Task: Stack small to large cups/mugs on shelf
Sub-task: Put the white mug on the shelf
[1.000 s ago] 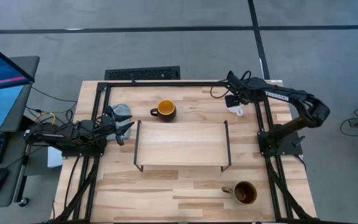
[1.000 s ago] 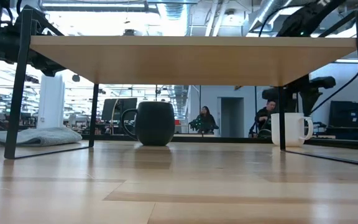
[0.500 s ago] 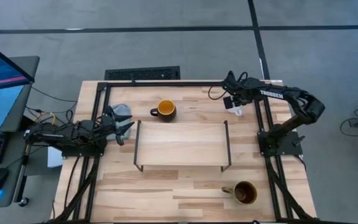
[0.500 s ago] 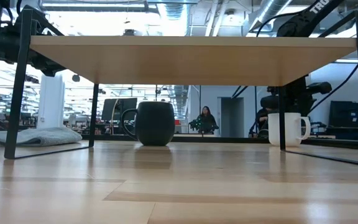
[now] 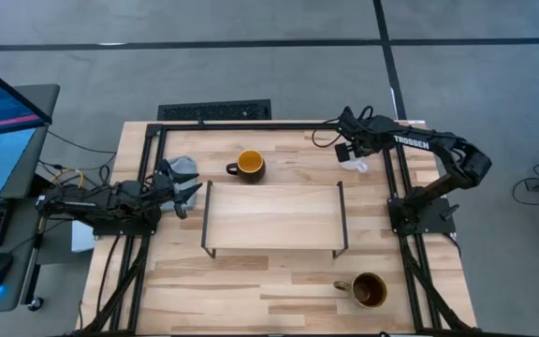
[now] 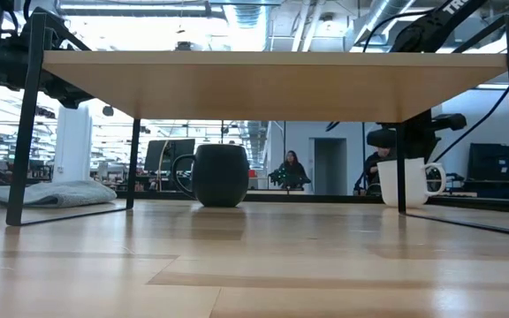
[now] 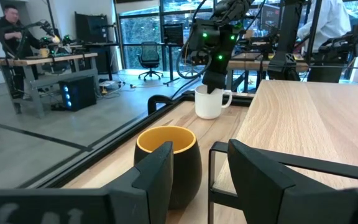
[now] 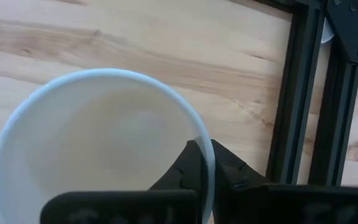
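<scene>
A small white mug [image 5: 356, 167] stands at the table's far right, and my right gripper [image 5: 352, 155] is shut on it from above. The dark mug with the yellow inside [image 5: 249, 166] stands on the tabletop behind the shelf [image 5: 274, 217], a light-wood board on black wire legs. The olive-brown mug [image 5: 370, 290] stands at the near right. My left gripper [image 5: 191, 194] waits open at the table's left edge, level with the shelf's left end. It points at the dark mug [image 7: 166, 163] without touching it. My right gripper pinches the white mug's rim [image 8: 207, 163], one finger [image 8: 182, 171] inside the mug and one [image 8: 238, 177] outside. The fingers point down from above. The mug [image 6: 405, 182] stays about upright with its base on the tabletop, its handle [image 6: 436, 179] toward the table's right.
A crumpled grey cloth [image 5: 182, 168] lies at the far left, beneath my left gripper. A black frame rail [image 8: 294, 118] runs along the table's edge close to the white mug. People sit in the room behind the table [image 6: 292, 170].
My right gripper has come down and a little toward the table's left, onto the white mug's rim. The mug has shifted slightly toward the table's left while staying on the tabletop.
</scene>
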You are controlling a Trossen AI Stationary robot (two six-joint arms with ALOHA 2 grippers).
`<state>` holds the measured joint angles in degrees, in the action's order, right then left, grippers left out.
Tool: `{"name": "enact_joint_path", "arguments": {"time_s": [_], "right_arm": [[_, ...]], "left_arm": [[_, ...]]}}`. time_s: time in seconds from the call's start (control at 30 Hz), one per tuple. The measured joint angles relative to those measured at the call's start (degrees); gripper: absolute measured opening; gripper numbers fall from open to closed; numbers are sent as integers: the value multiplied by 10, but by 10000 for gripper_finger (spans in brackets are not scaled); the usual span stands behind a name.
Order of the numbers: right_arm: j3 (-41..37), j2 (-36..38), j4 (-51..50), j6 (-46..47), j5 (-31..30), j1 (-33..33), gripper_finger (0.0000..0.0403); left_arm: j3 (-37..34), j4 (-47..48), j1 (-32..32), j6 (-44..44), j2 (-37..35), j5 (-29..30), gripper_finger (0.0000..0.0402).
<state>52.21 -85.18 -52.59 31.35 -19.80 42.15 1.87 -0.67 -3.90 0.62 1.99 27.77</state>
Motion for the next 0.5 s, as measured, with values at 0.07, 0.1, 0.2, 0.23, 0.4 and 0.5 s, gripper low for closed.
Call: {"name": "enact_joint_path", "arguments": {"time_s": [0.07,0.1,0.2,0.23,0.4,0.5], "right_arm": [[0,0,0,-1,0,0,20],[0,0,0,-1,0,0,18],[0,0,0,-3,0,0,17],[0,0,-1,-3,-1,0,17],[-1,8,-8,-14,-1,-2,17],[11,26,-36,-18,1,-9,14]], "left_arm": [[0,0,0,0,0,0,146],[0,0,0,0,0,0,146],[0,0,0,0,0,0,146],[0,0,0,0,0,0,146],[0,0,0,3,0,0,146],[0,0,0,3,0,0,146]]}}
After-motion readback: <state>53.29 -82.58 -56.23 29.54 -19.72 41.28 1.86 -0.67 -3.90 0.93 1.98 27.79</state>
